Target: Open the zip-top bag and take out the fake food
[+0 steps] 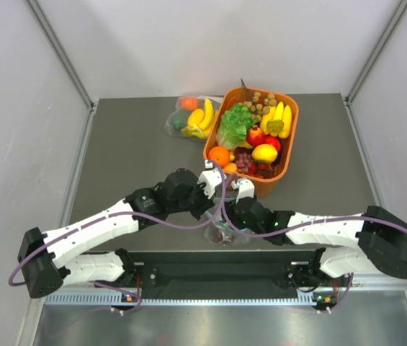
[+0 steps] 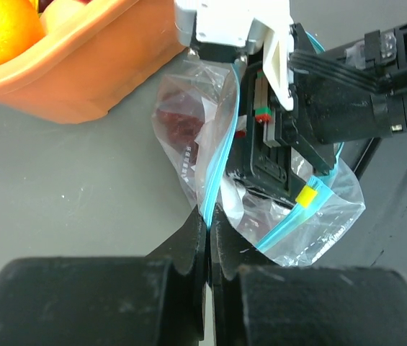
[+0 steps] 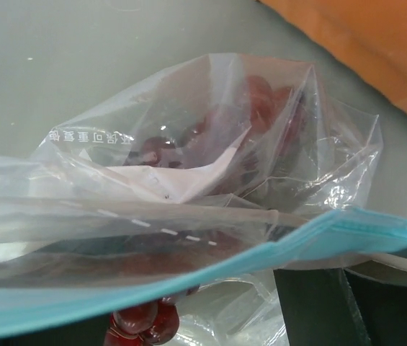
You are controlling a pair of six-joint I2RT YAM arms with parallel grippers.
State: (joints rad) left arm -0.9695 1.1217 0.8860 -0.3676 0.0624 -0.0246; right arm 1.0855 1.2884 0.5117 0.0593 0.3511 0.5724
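Hanging crumpled from the left gripper just in front of the orange basket [image 2: 81,79], the zip-top bag [image 3: 189,144] is sitting between the two grippers. The fake food [image 3: 257,94], a dark red grape bunch, is showing through the film. Its teal zip strip [image 2: 225,137] is running lengthwise straight away from the left gripper [image 2: 208,220], which is pinching the strip's near end with jaws clamped together. The right gripper [image 1: 232,223] is meeting the mouth from the opposite side, jaws standing spread. Whether they are catching any film I cannot tell. By my judgement, the coming pull is going to run crosswise to the strip, with the right arm nearer the opening.
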